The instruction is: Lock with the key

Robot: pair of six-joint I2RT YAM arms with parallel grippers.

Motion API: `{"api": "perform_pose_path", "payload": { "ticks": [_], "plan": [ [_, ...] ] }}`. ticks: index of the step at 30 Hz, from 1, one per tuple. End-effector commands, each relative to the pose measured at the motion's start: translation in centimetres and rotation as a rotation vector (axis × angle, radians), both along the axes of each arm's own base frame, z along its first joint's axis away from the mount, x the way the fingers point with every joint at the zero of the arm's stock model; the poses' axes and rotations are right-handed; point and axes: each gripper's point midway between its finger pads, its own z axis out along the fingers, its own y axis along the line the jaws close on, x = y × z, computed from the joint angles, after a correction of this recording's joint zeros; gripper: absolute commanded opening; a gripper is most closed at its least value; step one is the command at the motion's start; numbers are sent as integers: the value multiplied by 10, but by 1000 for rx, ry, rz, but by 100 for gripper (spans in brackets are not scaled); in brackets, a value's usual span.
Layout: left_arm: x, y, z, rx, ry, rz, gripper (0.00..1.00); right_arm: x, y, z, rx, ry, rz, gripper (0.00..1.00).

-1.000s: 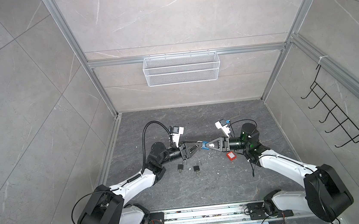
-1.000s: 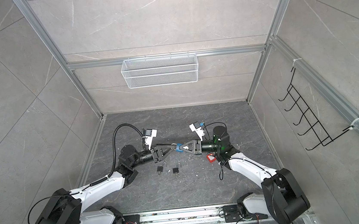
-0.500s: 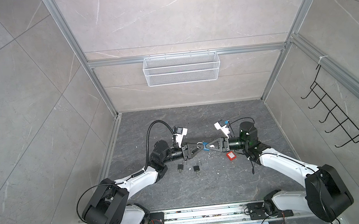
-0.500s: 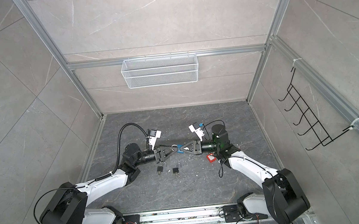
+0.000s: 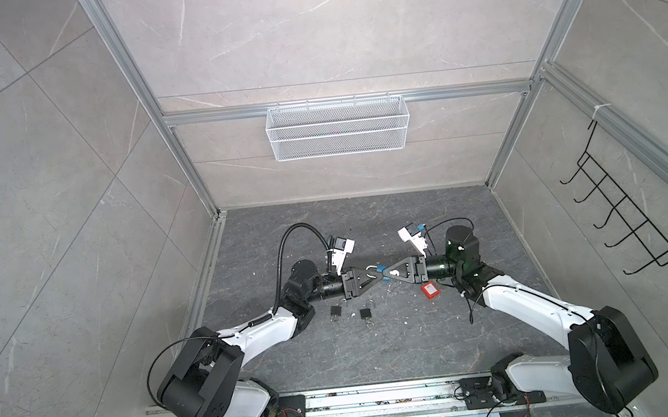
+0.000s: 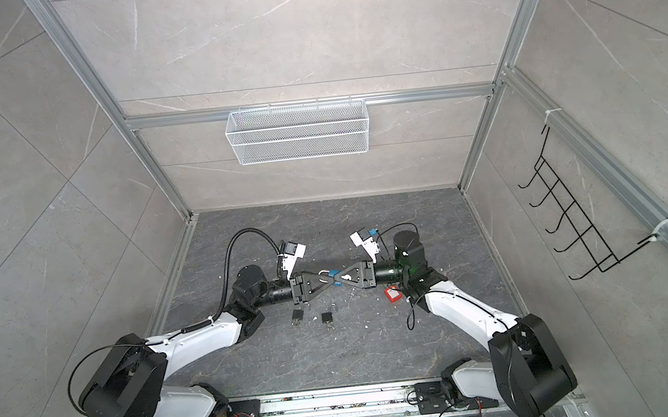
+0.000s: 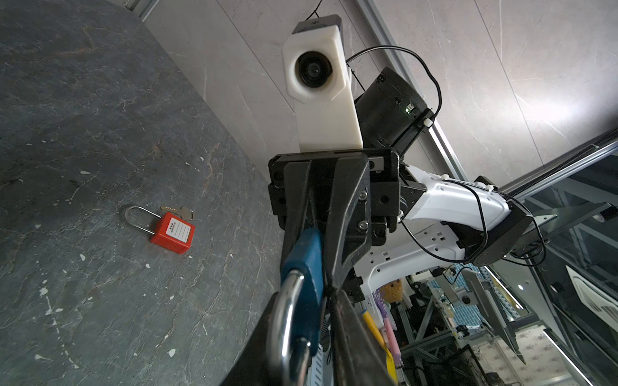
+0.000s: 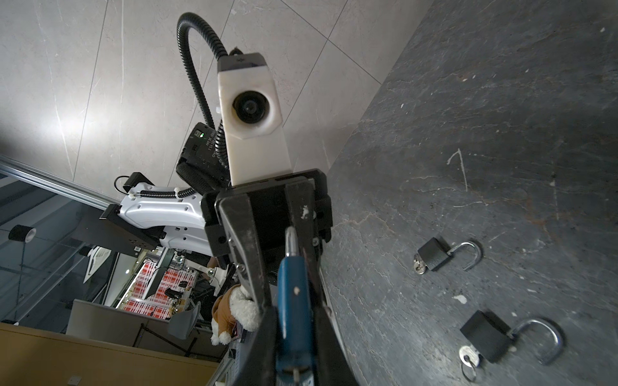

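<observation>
Right gripper: clamped on the body of the blue padlock, held above the tabletop; left gripper: drawn in on the same padlock at its shackle end. Tabletop near the blue padlock: a red padlock with a loose key just beside it, on the right arm's side; two black padlocks, shackles swung open, a key in each, toward the arm bases. Well beyond the blue padlock, a white wire basket hangs on the back wall.
</observation>
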Motion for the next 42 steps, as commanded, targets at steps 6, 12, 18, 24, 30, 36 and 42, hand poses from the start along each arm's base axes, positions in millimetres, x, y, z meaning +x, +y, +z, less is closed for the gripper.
{"api": "perform_pose_path", "payload": {
  "ticks": [6,12,18,24,30,36,42],
  "plan": [
    [-19,-7,45,-110,-147,-100,0,10,-1,0,-19,-21,-51,5],
    [-13,-4,44,-119,-142,-51,0,7,-2,4,-15,-38,-57,20],
    [-6,1,43,-127,-131,-10,0,6,-4,6,-13,-42,-67,24],
    [-3,2,43,-129,-124,0,0,5,-5,7,-6,-44,-72,26],
    [1,1,40,-125,-112,10,0,4,-6,13,11,-59,-80,26],
    [5,0,37,-127,-92,14,0,3,-6,14,19,-61,-75,22],
    [10,-2,33,-119,-74,28,0,3,-6,16,39,-59,-74,0]
  ]
}}
